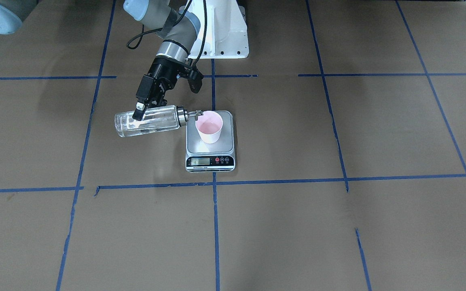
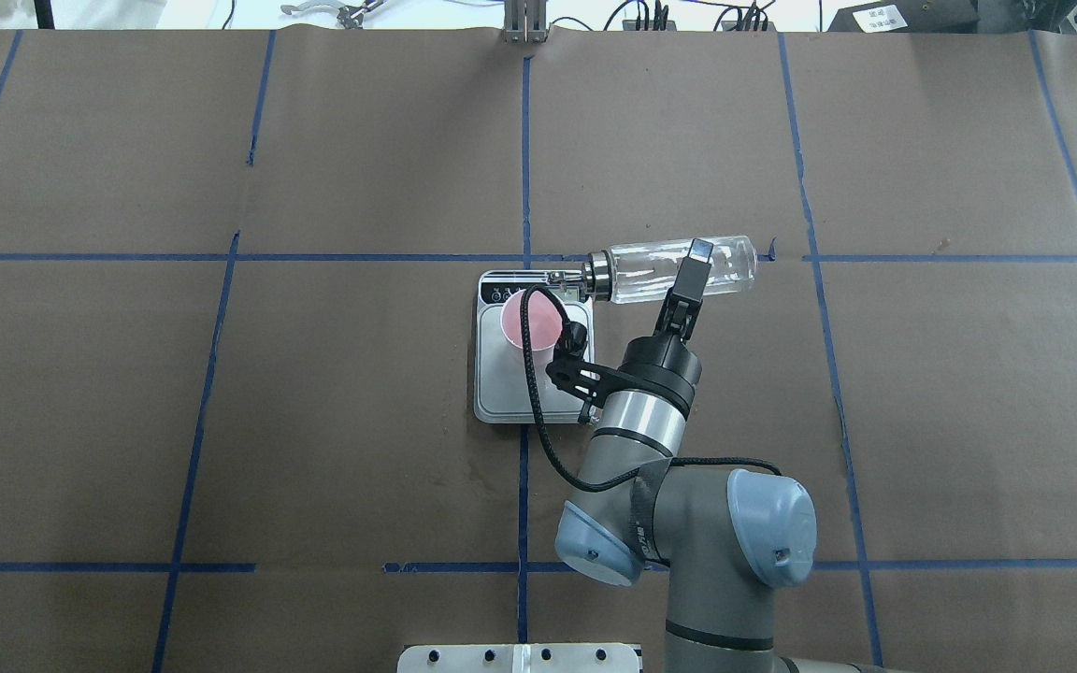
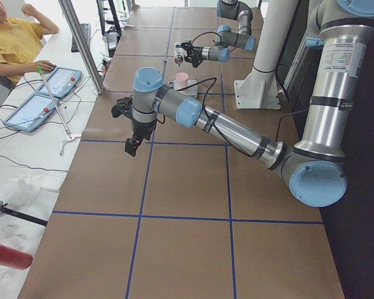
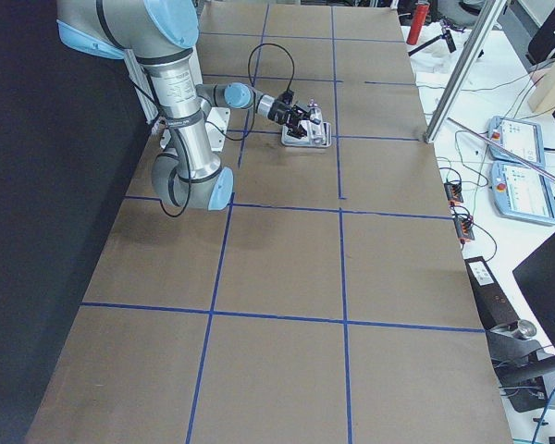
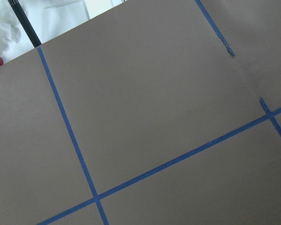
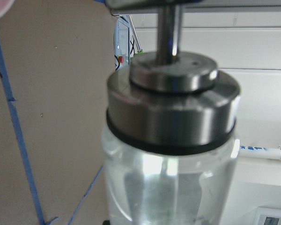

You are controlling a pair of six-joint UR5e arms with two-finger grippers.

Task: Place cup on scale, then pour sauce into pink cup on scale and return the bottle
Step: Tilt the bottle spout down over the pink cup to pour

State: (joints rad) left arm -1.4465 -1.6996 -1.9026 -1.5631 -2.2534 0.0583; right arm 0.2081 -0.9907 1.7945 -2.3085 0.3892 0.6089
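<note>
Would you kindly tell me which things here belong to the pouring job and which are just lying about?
Job: bottle, tilted in the right pincer; sauce inside it; pink cup; scale beneath the cup.
Lying about: control tablets; red cylinder; left pincer, away from the scale.

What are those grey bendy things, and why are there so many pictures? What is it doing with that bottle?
Those are two robot arms at a brown table. Six cameras look at once: one from across, one from above, one from each end, one on each wrist. The right arm's tool pinches a clear glass bottle, tipped on its side so its spout reaches the rim of a pink cup. The cup stands on a kitchen scale. The left arm's tool hangs over bare table.
</note>
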